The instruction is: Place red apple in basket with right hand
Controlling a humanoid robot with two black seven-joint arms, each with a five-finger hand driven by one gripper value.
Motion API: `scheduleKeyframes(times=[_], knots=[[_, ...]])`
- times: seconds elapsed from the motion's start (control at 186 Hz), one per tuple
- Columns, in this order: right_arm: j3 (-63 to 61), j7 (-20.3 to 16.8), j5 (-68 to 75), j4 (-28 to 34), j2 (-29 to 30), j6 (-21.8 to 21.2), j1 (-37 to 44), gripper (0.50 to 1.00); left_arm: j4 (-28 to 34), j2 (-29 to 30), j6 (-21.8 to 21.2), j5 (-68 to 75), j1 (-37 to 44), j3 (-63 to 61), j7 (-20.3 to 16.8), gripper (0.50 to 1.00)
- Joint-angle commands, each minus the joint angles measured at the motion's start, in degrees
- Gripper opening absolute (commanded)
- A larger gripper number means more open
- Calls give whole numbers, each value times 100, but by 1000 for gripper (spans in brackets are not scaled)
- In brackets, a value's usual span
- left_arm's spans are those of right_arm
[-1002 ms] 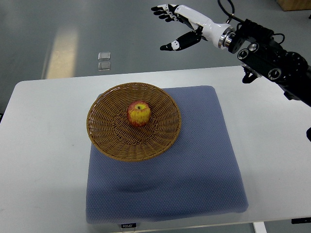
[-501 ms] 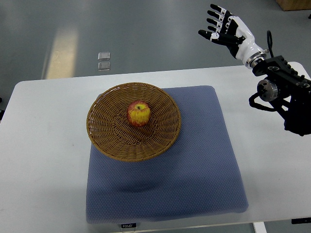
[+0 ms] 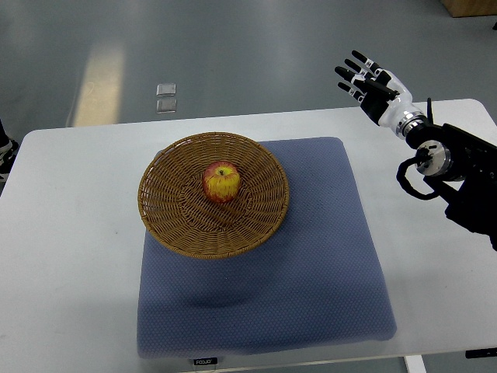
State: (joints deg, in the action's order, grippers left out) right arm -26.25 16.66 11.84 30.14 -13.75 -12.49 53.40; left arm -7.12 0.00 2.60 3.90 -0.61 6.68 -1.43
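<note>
A red and yellow apple (image 3: 221, 182) rests upright in the middle of the round wicker basket (image 3: 171, 225), stem up. The basket sits on the far left part of a blue mat (image 3: 311, 272). My right hand (image 3: 365, 80) hangs over the table's far right edge, well away from the basket, fingers spread and holding nothing. Its black forearm (image 3: 458, 179) runs in from the right edge. A bit of the left arm shows at the left edge.
The mat lies on a white table (image 3: 70, 256). Two small clear squares (image 3: 165, 97) lie on the grey floor beyond the table's far edge.
My right hand has swung from above the far middle rightward and down toward the table's right side, staying open. The apple and basket have not moved.
</note>
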Motion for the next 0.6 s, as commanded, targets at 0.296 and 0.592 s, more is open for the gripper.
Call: scheduleKeyframes(times=[0.296,0.592], knots=[[6,302,46,-474,241,-8,-76,924,0,0,4,6,0,0,2,1000],[6,338,3,-474,363,-17,-216,924,0,0,-5,6,0,0,2,1000]])
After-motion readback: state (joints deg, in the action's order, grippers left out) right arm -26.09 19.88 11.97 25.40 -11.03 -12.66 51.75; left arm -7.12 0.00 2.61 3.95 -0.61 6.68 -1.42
